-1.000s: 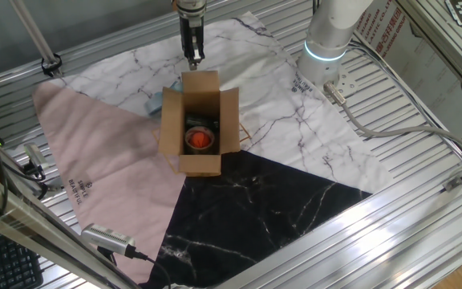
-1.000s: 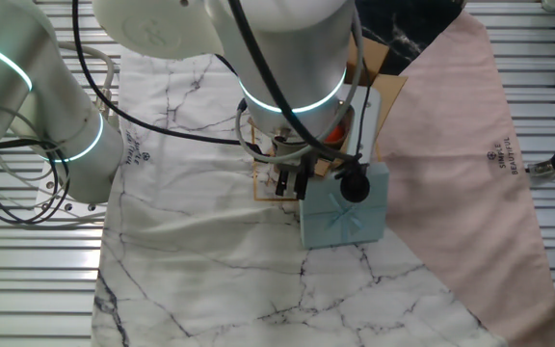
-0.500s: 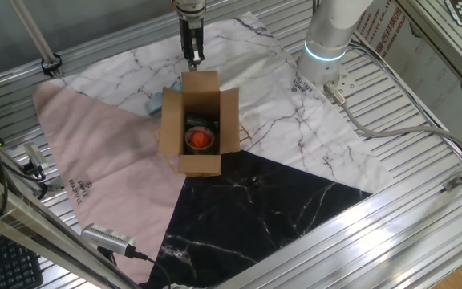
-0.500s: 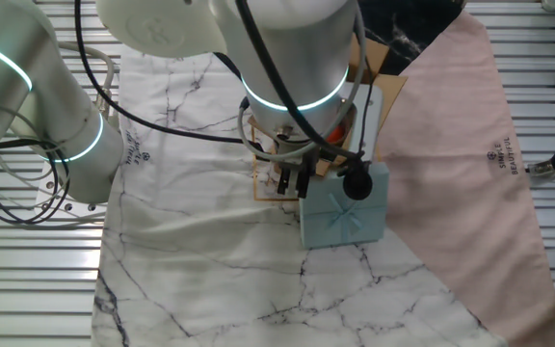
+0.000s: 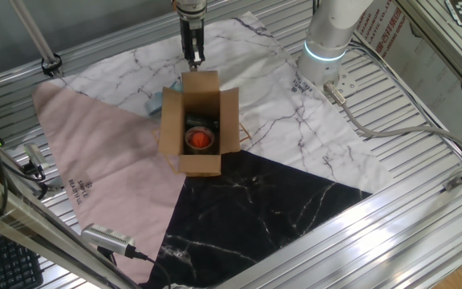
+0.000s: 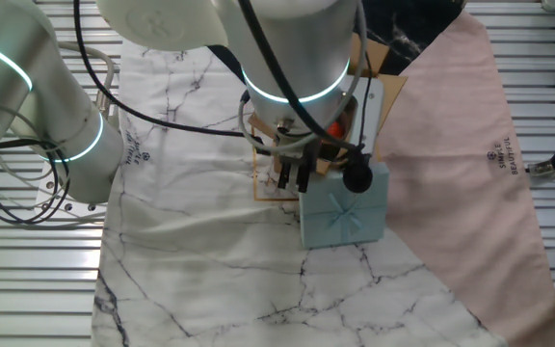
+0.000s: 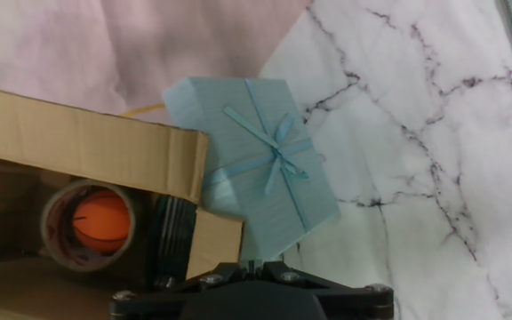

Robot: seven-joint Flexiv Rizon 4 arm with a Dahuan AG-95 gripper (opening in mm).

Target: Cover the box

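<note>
The box [image 5: 200, 120] is a brown cardboard carton standing open on the cloths, its flaps upright or spread. Inside it lies a tape roll with an orange ball [image 5: 200, 138]. My gripper [image 5: 192, 54] hangs shut just above the far flap, with nothing between its fingers. In the hand view a box wall [image 7: 87, 147] runs along the left, the tape roll [image 7: 87, 222] is below it, and the gripper [image 7: 252, 264] shows at the bottom edge. In the other fixed view the arm hides most of the box [image 6: 376, 60]; the gripper [image 6: 292, 178] points down beside it.
A light blue gift box with a ribbon [image 7: 260, 164] leans against the carton's outer side [image 6: 345, 207]. Marble-white [image 5: 311, 120], pink [image 5: 95, 152] and black [image 5: 255, 201] cloths cover the slatted metal table. Cables and the arm's base [image 5: 327, 40] stand at the back right.
The hand has shifted slightly over the carton's far flap. The box and gift box have not moved.
</note>
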